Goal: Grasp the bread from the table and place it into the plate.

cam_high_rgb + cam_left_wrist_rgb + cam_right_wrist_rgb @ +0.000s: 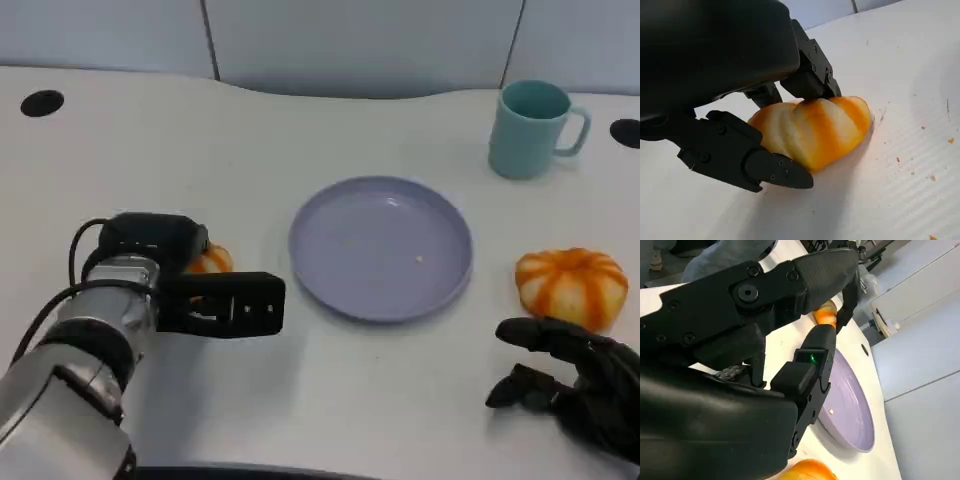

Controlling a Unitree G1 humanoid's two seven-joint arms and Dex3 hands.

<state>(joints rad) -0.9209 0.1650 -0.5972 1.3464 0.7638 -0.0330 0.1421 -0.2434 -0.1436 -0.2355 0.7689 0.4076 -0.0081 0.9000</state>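
At the left, the left hand [215, 300] sits low over a bread roll [812, 130], orange with pale stripes, which lies on the white table [330, 400] just left of the plate. Its fingers [765, 167] bracket the roll, one against the far side and one along the near side, so it looks set around the bread but not yet closed on it; the low approach suits a soft, rounded thing that could squash or roll. In the middle lies one lavender plate [440, 285], bare, ready to receive it. Beyond it, far right, stands one teal mug [530, 128]. A second striped roll [572, 285] lies right of the plate, making two. Just near of it the right hand [570, 375] hovers above the table, fingers loosely curled, holding nothing.
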